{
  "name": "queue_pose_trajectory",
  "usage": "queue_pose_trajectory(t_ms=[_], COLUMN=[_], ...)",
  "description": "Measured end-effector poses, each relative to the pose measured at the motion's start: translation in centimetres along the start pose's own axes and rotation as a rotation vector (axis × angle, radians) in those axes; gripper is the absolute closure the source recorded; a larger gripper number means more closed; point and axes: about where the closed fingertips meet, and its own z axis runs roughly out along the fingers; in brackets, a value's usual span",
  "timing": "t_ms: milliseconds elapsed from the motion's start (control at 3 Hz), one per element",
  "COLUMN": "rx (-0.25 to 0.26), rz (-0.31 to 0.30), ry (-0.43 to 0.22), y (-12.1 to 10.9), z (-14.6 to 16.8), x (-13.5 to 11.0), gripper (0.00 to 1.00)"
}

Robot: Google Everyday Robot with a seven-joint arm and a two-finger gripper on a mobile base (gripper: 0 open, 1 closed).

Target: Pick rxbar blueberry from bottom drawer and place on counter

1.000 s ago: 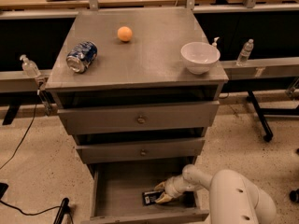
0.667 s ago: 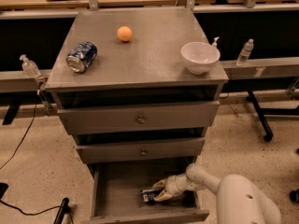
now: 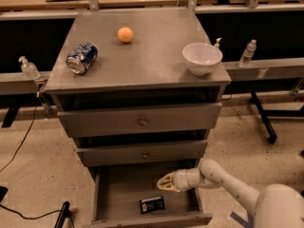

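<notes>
Camera view: I see the gripper (image 3: 161,182) over the open bottom drawer (image 3: 111,194), near its right wall, fingers (image 3: 167,180) drawn together and gripping nothing. The rxbar (image 3: 152,204) lies flat on the drawer floor near the front lip, below-left of the fingertips and apart from them. The counter (image 3: 152,56) carries a crushed can (image 3: 81,58), an orange ball (image 3: 125,34) and a white bowl (image 3: 202,58).

Dark rxbar blueberry (image 3: 152,204) flat on open bottom drawer (image 3: 118,194) floor, front-centre; jaws nearby, apart.
</notes>
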Motion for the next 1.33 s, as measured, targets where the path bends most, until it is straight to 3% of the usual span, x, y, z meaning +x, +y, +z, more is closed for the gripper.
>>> queue_pose_trajectory(t_ms=[333, 667, 1000, 1333], rx=[0.027, -0.001, -0.016, -0.008], rz=[-0.022, 0.083, 0.203, 0.246], ry=[0.060, 0.172, 0.182, 0.156], y=[-1.0, 0.4, 1.4, 1.6], z=[-2.9, -2.1, -0.5, 0.2], x=[-4.9, -5.5, -2.2, 0.1], gripper=[1.00, 0.75, 0.46, 0.22])
